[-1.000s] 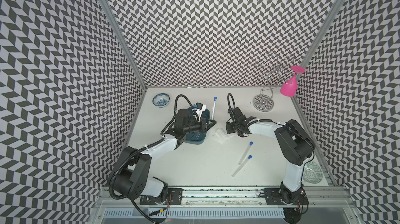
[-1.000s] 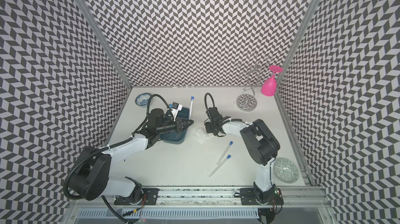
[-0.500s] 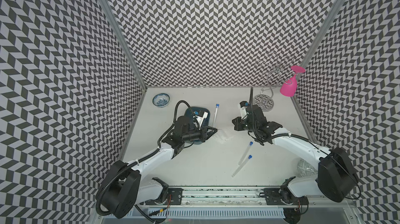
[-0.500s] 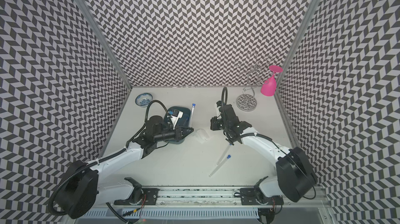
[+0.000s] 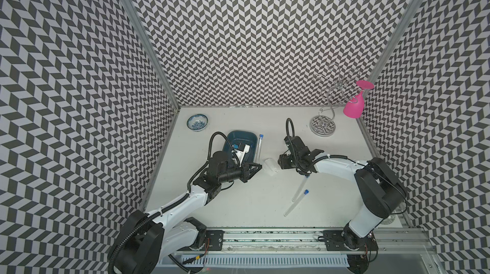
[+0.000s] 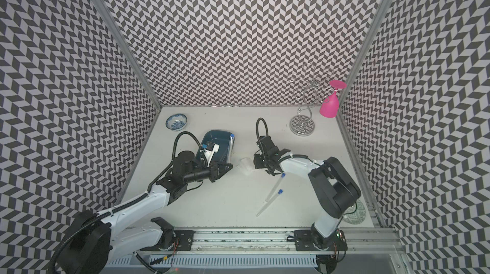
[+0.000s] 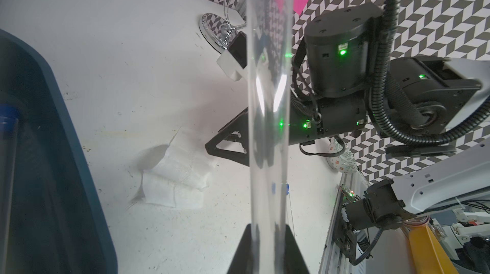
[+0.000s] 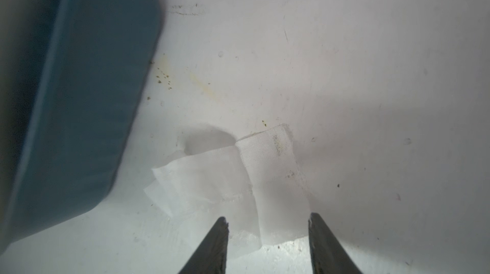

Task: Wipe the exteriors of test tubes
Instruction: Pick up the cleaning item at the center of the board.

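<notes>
Left tool is pressed together on a long clear test tube that rises from its jaws; right tool hangs spread over a crumpled white gauze wipe; two blue-capped clear tubes lie nearby on the white worktop

Two clear, blue-capped test tubes lie flat on the counter. Another tube is inside the dark blue tray. The two tubes on the counter lie close together, roughly parallel. A fourth tube is clamped in the left hand.
</notes>
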Available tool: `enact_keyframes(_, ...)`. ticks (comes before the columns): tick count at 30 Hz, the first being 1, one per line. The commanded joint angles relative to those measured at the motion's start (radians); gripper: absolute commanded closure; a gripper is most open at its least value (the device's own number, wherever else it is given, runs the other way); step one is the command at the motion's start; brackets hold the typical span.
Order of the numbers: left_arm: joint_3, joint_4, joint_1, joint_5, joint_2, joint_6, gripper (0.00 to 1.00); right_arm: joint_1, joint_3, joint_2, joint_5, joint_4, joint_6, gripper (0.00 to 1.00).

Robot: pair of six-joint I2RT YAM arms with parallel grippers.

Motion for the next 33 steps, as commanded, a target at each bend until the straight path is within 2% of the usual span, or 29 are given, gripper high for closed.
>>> enact_keyframes(1, -0.002, 0.021, -0.001, 0.000, -0.003, 0.003, 0.84, 0.020, 0.045, 0.038, 0.075, 0.007, -0.011, 0.47)
enact_keyframes(6, -0.003, 0.012, -0.001, 0.003, -0.003, 0.014, 0.84, 0.061, 0.096, 0.127, 0.166, -0.038, -0.028, 0.46)
enact_keyframes(9, -0.003, 0.011, -0.001, -0.001, 0.000, 0.019, 0.84, 0.074, 0.111, 0.174, 0.221, -0.061, -0.032, 0.50)
enact_keyframes(11, -0.001, 0.014, -0.001, -0.004, 0.005, 0.019, 0.84, 0.075, 0.108, 0.193, 0.248, -0.063, -0.033, 0.59)
enact_keyframes(16, 0.001, 0.021, -0.001, -0.002, 0.017, 0.013, 0.84, 0.074, 0.094, 0.186, 0.265, -0.055, -0.030, 0.94)
enact_keyframes(18, 0.004, 0.022, -0.001, 0.004, 0.020, 0.014, 0.84, 0.073, 0.081, 0.140, 0.253, -0.045, -0.017, 1.00)
enact_keyframes(25, 0.025, 0.024, -0.012, 0.029, 0.062, 0.024, 0.83, 0.036, 0.144, -0.110, 0.109, -0.087, 0.013, 1.00)
enact_keyframes(29, 0.048, 0.017, -0.052, 0.020, 0.103, 0.035, 0.83, 0.005, 0.224, -0.222, 0.018, -0.090, 0.041, 1.00)
enact_keyframes(33, 0.071, 0.042, -0.113, 0.017, 0.147, 0.024, 0.83, 0.001, 0.264, -0.291, -0.046, -0.008, 0.077, 1.00)
